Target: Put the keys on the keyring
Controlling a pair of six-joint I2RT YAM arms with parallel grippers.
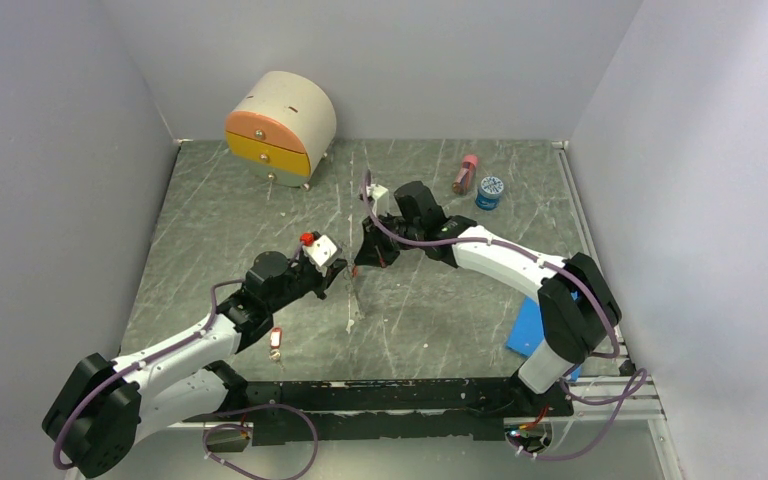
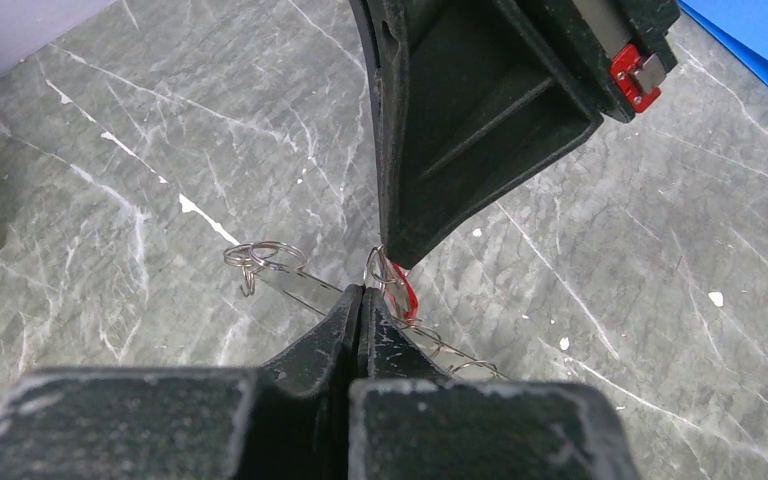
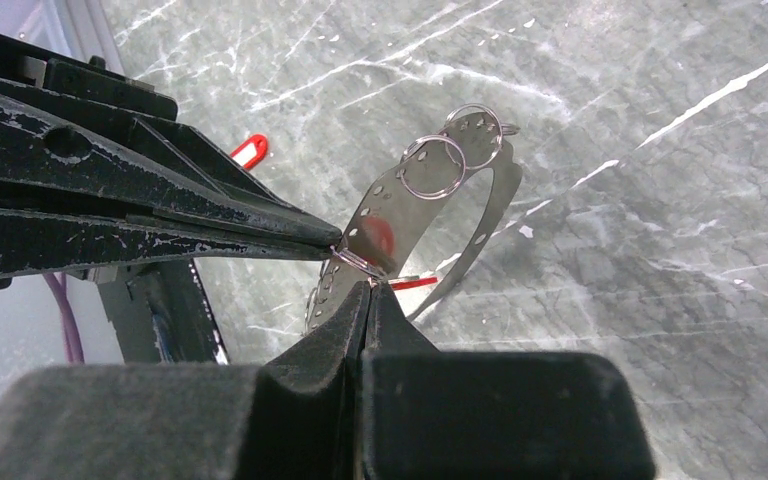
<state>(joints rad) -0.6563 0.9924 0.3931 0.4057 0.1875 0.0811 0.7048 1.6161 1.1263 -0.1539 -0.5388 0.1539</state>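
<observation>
Plainly, both claws are pressed together and meet almost tip to tip above the middle of the table (image 1: 440,310). The left claw (image 2: 361,297) pinches the keyring (image 3: 410,205), which shows as a thin, bright, perforated metal band bent into a loop. It is held clear of the table and carries two small split rings (image 3: 435,165) near its far end. The right claw (image 3: 371,290) is pinched on what looks like a red-tagged key (image 2: 405,290), or on its little ring, right against the band; the exact contact is too small to tell. Another key (image 1: 277,340) lies flat on the table just beside the left arm. The keyring looks light and springy and likely flexes under any push, so a hold close to the working end should steady it better than one far along the loop. Its polished face is probably slippery, and a pinch across the flat suits it better than one on the edge. The keys look light, thin and stiff; the plastic tag offers the broader, less slippery hold and leaves the metal end free for threading.
</observation>
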